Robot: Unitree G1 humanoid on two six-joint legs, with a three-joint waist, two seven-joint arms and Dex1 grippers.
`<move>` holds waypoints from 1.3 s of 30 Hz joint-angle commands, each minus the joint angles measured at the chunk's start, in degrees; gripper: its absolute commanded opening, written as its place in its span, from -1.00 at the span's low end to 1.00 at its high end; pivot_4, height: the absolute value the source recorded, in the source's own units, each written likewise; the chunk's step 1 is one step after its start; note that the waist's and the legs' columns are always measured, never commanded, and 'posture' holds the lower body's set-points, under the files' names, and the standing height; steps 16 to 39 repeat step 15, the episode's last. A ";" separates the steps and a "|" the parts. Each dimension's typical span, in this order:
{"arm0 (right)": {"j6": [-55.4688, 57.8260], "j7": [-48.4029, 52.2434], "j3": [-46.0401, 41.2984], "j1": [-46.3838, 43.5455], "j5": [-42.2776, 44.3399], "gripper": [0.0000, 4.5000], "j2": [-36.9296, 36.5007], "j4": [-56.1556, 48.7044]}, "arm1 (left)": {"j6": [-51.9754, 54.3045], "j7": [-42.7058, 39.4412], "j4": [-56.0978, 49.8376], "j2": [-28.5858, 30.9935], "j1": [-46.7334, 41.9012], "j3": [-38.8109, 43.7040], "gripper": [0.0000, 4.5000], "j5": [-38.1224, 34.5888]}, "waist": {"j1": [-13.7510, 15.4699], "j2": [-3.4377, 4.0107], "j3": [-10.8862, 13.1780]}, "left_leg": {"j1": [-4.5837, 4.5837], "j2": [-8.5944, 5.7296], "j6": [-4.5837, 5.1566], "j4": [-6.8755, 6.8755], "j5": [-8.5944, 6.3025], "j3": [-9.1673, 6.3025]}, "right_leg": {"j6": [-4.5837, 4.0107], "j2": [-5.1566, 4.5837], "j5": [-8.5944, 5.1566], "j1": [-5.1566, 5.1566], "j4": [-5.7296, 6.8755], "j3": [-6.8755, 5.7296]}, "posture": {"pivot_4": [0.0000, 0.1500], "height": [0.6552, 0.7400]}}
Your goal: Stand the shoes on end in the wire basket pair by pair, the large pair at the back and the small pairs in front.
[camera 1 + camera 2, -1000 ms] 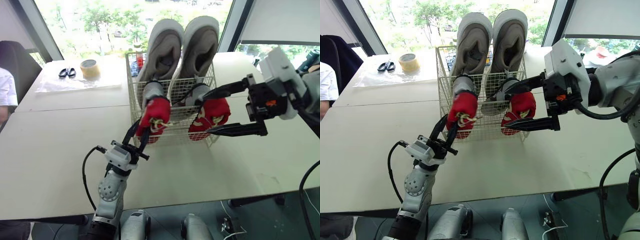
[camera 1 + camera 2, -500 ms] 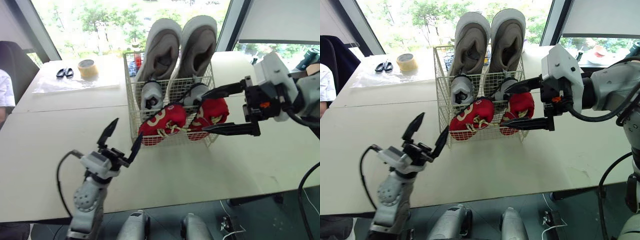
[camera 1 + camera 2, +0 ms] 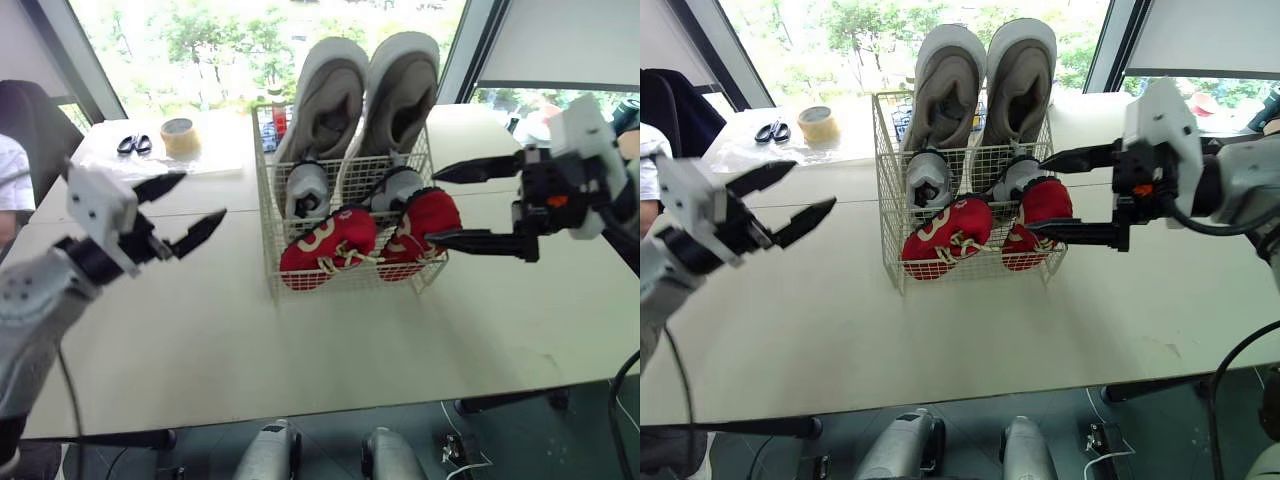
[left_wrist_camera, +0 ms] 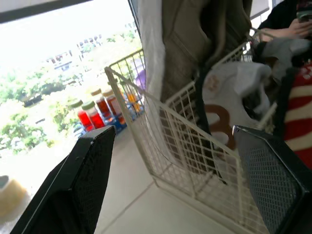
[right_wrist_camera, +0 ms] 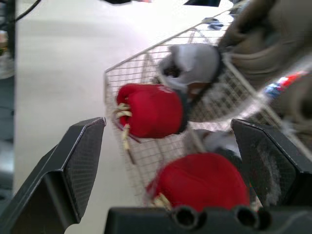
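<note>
Mostly behind red shoes (image 3: pixel 330 248), grey shoes (image 3: pixel 306 185).

Metal wire basket (image 3: pixel 888 200), cloth shoes (image 3: pixel 940 230)

Inside the wire basket (image 3: pixel 268 220), the grey shoes (image 3: pixel 305 190) stand half hidden behind the red shoes (image 3: pixel 328 250), and the lower ends of the large shoes (image 3: pixel 330 95) are hidden behind both. The large shoes cover most of the bottles (image 3: pixel 275 115) past the basket's back. A person (image 3: pixel 10 180) at the left edge of the tabletop (image 3: pixel 300 350) is cut off by the picture's edge.
</note>
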 commanded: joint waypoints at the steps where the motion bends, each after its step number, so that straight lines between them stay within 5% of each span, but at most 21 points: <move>1: 0.38 -0.25 -5.45 2.12 0.06 1.00 -3.07 0.48 | 7.54 -3.57 5.09 0.53 -8.34 2.13 0.74 -7.23 | -0.26 -0.09 0.05 | -0.03 0.02 0.00 0.00 0.00 -0.02 | 0.03 0.03 0.01 -0.03 0.00 -0.02 | 1.00 1.00; 3: 1.24 0.08 -8.21 5.16 0.17 1.00 -4.58 0.32 | 11.02 -10.52 6.76 0.82 -10.73 3.47 0.74 -12.78 | -0.95 -0.08 0.05 | -0.04 0.02 0.00 -0.02 0.00 -0.02 | 0.05 0.03 0.02 -0.04 0.00 -0.01 | 1.00 1.00; 15: 1.04 0.54 -17.16 20.06 -0.40 1.00 -6.04 -1.36 | 22.08 -34.94 9.86 7.15 -9.67 1.90 0.74 -12.72 | -2.34 -0.03 0.08 | 0.06 0.09 0.02 -0.06 -0.01 0.08 | 0.06 0.06 0.01 -0.02 0.03 0.07 | 1.00 1.00; 39: 1.04 0.54 -17.16 20.06 -0.40 1.00 -6.04 -1.36 | 22.08 -34.94 9.86 7.15 -9.67 1.90 0.74 -12.72 | -2.34 -0.03 0.08 | 0.06 0.09 0.02 -0.06 -0.01 0.08 | 0.06 0.06 0.01 -0.02 0.03 0.07 | 1.00 1.00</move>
